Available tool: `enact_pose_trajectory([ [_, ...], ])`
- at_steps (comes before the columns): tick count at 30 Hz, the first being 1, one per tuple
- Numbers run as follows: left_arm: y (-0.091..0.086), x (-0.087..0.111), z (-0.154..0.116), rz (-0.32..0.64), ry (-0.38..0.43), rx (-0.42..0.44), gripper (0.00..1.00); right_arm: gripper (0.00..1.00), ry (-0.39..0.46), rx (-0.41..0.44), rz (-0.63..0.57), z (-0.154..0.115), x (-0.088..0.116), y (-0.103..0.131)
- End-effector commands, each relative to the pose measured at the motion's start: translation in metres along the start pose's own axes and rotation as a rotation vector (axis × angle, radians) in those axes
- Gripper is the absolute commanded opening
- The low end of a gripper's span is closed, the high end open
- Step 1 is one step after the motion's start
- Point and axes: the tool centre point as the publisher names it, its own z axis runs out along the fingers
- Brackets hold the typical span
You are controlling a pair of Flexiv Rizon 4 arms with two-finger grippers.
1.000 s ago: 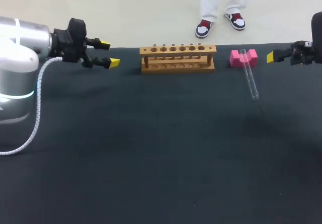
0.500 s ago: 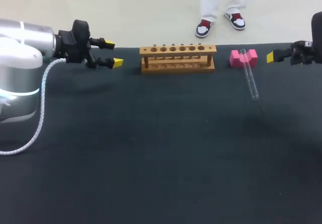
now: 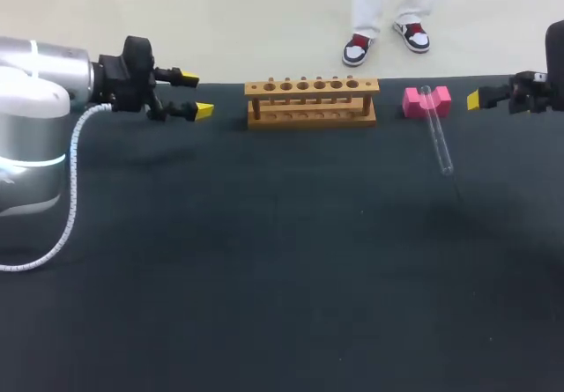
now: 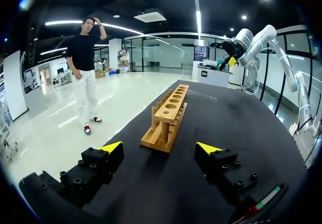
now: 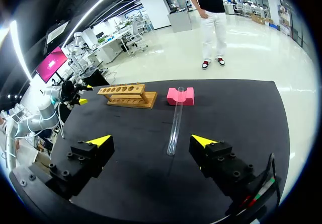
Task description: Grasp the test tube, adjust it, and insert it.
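Lying before right tool (image 5: 151, 141): test tube (image 5: 175, 126)

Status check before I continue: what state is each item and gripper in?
test tube: lying down, one end propped on the pink block, not grasped
wooden rack: upright, holes empty
left gripper: fingers open, holding nothing
right gripper: fingers open, holding nothing

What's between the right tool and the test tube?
Nothing visible. The open right tool faces the test tube, which lies ahead on the table, far end on the pink block.
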Motion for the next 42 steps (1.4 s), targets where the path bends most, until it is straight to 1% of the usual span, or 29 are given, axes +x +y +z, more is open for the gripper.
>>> enact_pose_trajectory([
  [1,-0.001,0.001,-0.001,0.002,-0.004,-0.004,1.0,1.0,0.0,-0.001,-0.001,0.0,0.0,0.0],
  [20,-0.001,0.001,-0.001,0.002,-0.004,-0.004,1.0,1.0,0.006,-0.002,-0.006,0.003,-0.002,0.001],
  [21,-0.001,0.001,-0.001,0.002,-0.004,-0.004,1.0,1.0,0.013,0.044,-0.007,0.006,-0.004,0.002],
  [22,-0.001,0.001,-0.001,0.002,-0.004,-0.004,1.0,1.0,0.011,0.044,-0.003,0.008,-0.004,0.002],
  [24,-0.001,0.001,-0.001,0.002,-0.004,-0.004,1.0,1.0,0.015,0.098,-0.01,0.013,-0.008,0.004],
  [27,-0.001,0.001,-0.001,0.002,-0.004,-0.004,1.0,1.0,0.012,0.145,-0.013,0.018,-0.012,0.007],
  [31,-0.001,0.001,-0.001,0.002,-0.004,-0.004,1.0,1.0,0.003,0.185,-0.023,0.024,-0.016,0.009],
  [35,-0.001,0.001,-0.001,0.002,-0.004,-0.004,1.0,1.0,-0.015,0.249,-0.029,0.029,-0.021,0.01],
  [38,-0.001,0.001,-0.001,0.002,-0.004,-0.004,1.0,1.0,-0.031,0.282,-0.042,0.033,-0.024,0.01],
  [42,-0.001,0.001,-0.001,0.002,-0.004,-0.004,1.0,1.0,-0.056,0.292,-0.045,0.041,-0.026,0.007],
])
